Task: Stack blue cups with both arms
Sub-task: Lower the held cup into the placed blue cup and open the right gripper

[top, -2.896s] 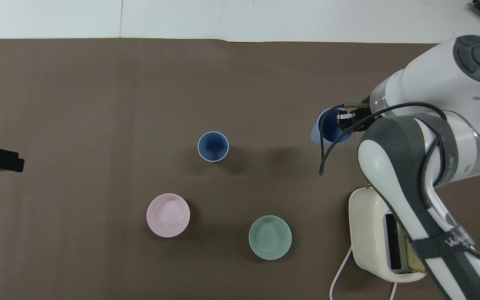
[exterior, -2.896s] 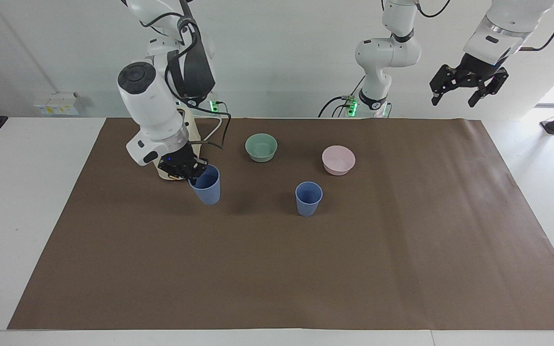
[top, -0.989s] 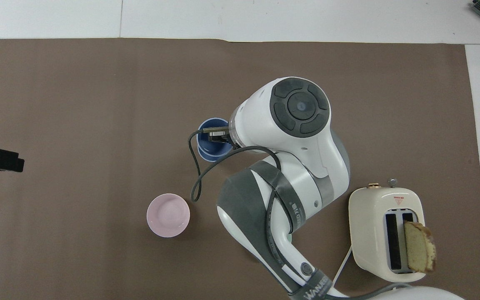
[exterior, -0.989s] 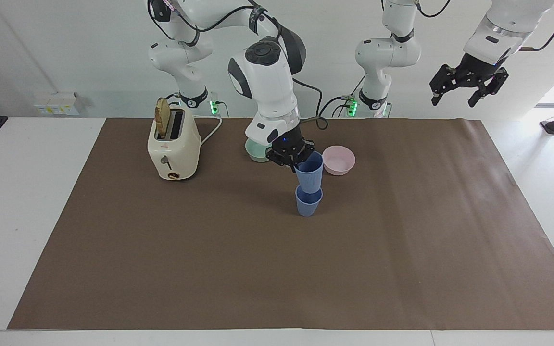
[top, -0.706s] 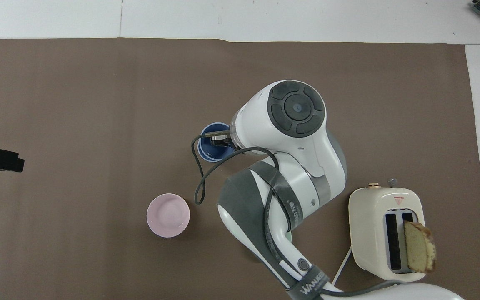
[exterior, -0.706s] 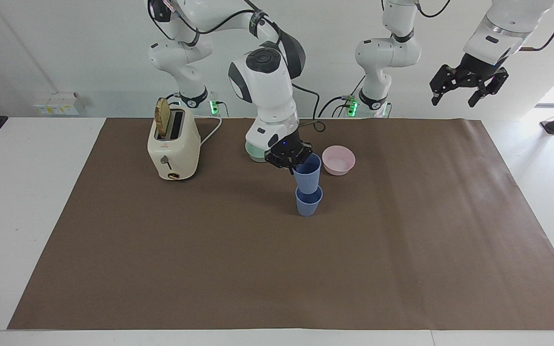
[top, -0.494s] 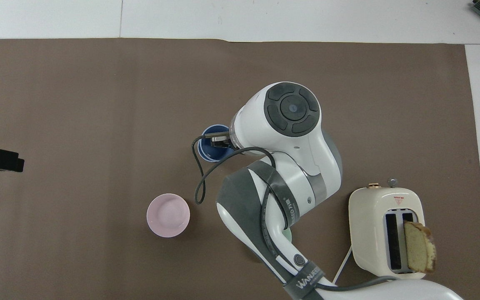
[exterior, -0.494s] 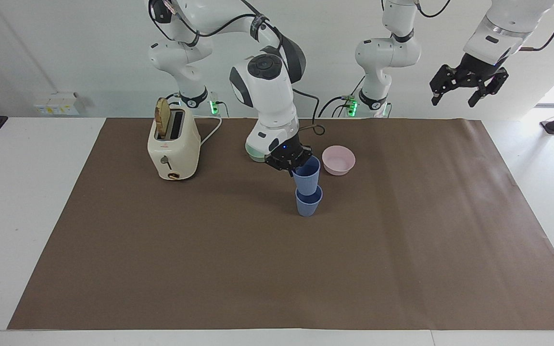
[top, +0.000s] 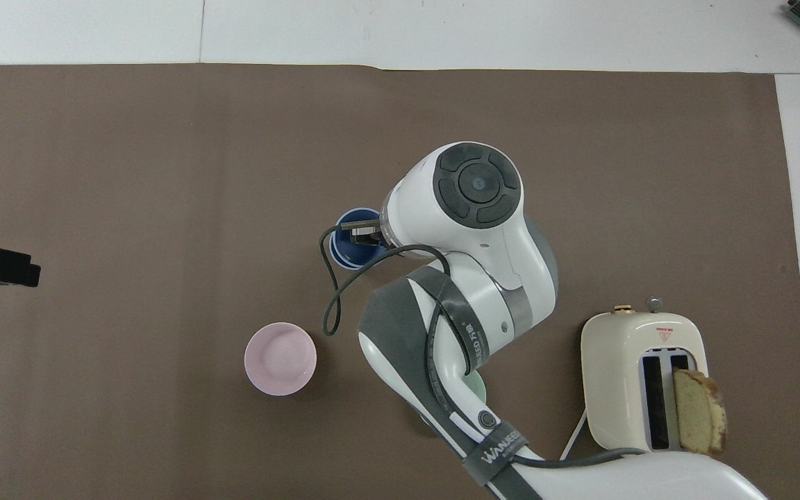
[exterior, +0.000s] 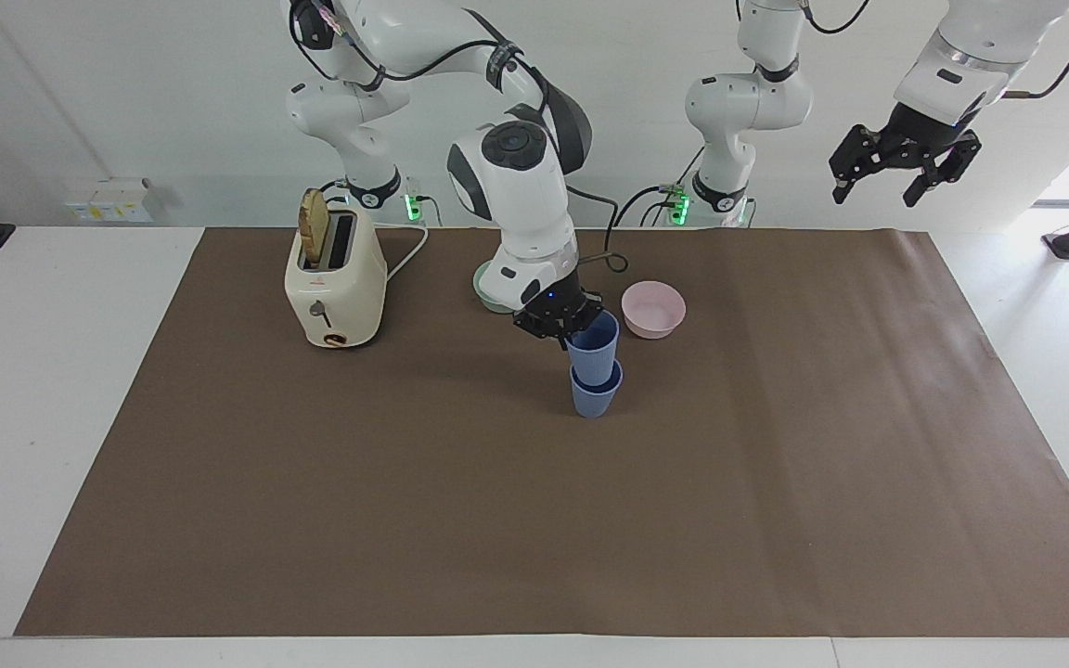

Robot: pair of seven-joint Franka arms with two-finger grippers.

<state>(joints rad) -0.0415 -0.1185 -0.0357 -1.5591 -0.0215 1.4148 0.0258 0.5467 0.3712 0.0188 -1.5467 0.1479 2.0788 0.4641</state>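
Right gripper (exterior: 564,327) clamped on upper blue cup (exterior: 593,349), partly nested in lower blue cup (exterior: 596,394) mid-table beside pink bowl (exterior: 653,309); left gripper (exterior: 901,172) waiting raised, fingers spread.

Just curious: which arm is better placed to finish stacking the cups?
The right. Its gripper already holds the upper cup partly inside the lower cup. The left gripper waits open, raised over the table's end.

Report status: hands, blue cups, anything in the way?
Right hand shut on upper cup, partly nested in lower cup. Left hand open, waiting high. Pink bowl close by, not blocking.
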